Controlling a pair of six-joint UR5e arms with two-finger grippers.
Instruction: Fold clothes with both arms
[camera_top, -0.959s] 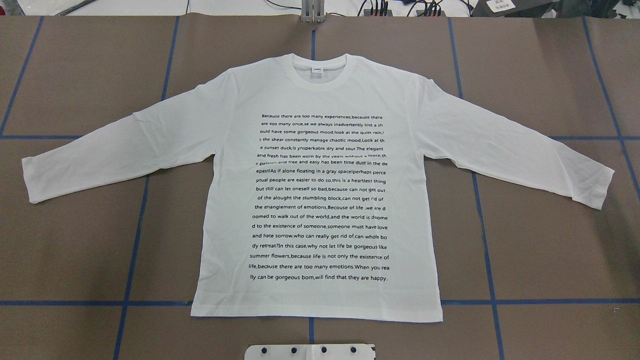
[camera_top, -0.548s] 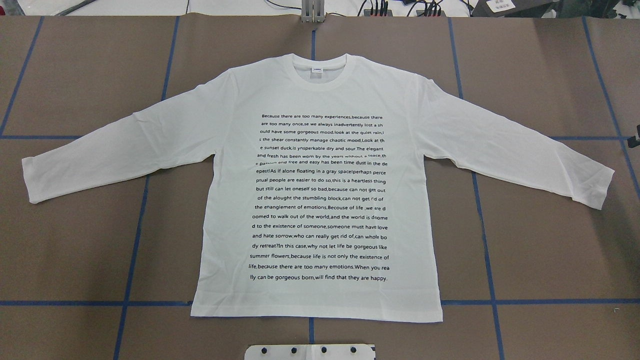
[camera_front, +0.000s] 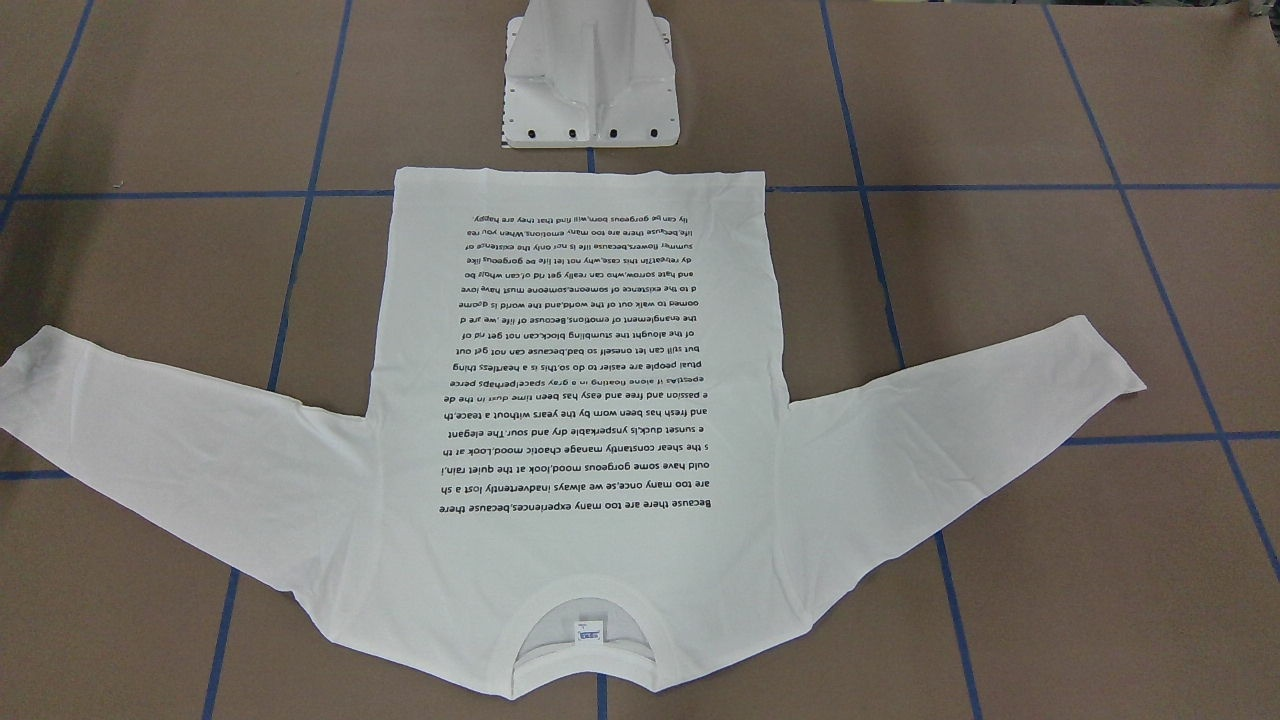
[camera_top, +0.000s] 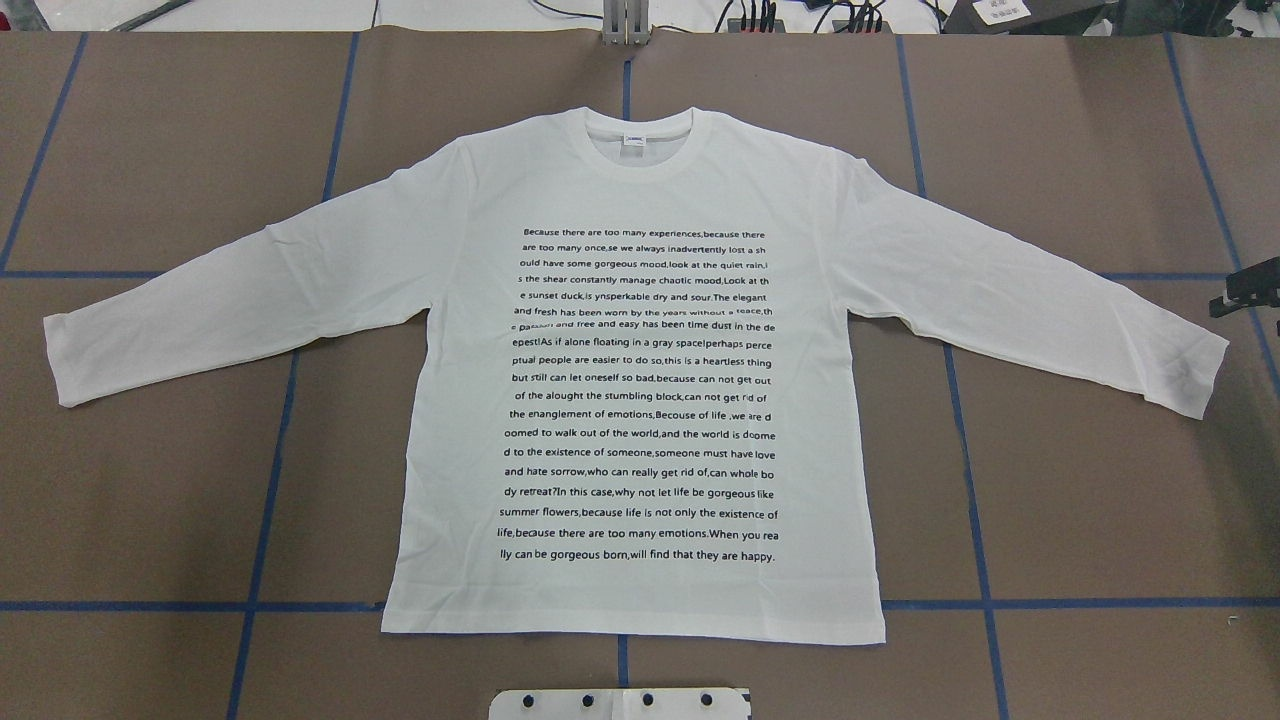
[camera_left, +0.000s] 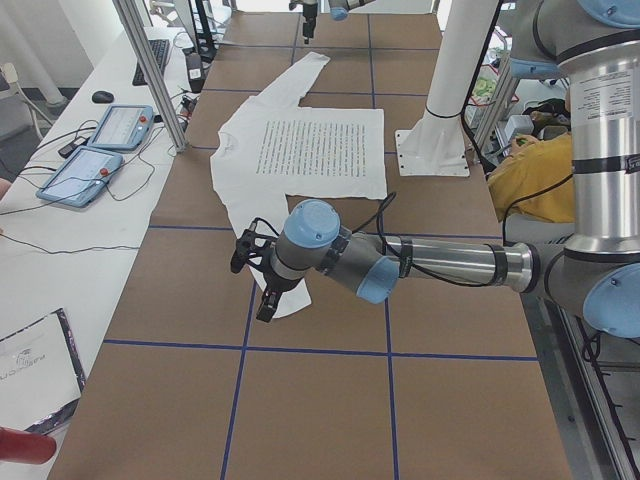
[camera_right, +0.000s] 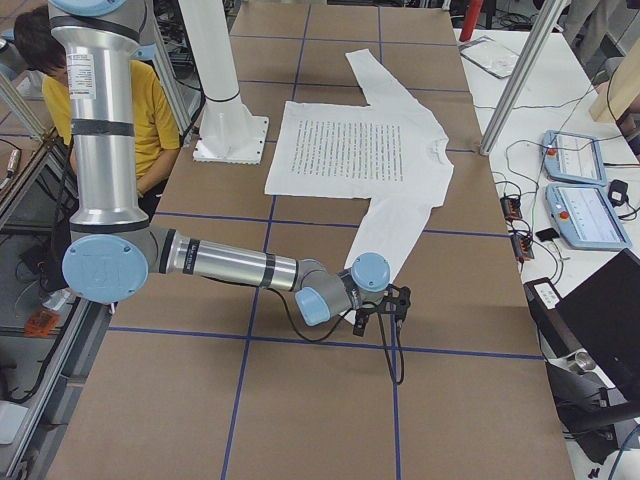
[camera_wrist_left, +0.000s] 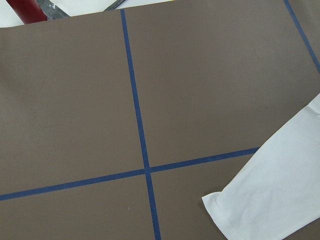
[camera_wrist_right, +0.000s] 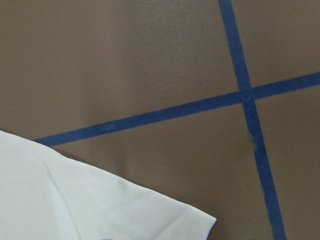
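The white long-sleeved T-shirt (camera_top: 640, 400) lies flat on the brown table, printed text up, collar at the far side and both sleeves spread out. It also shows in the front view (camera_front: 580, 400). My right gripper (camera_top: 1248, 290) just enters at the right edge, beside the right cuff (camera_top: 1200, 380). In the exterior right view it (camera_right: 383, 310) hovers by the cuff and its fingers look spread. My left gripper (camera_left: 252, 280) hangs over the left cuff (camera_top: 60, 360); it is open. The wrist views show the cuffs (camera_wrist_left: 270, 200) (camera_wrist_right: 100, 200), the table and blue tape lines.
The white pedestal base (camera_front: 590, 80) stands at the robot's edge behind the hem. Blue tape lines (camera_top: 270, 480) cross the table. Tablets and cables (camera_left: 100, 145) lie on the side bench beyond the far edge. A person in yellow (camera_right: 150, 110) sits behind the robot.
My right gripper has come into the overhead view from the right edge and moved left toward the right cuff. The shirt has not moved.
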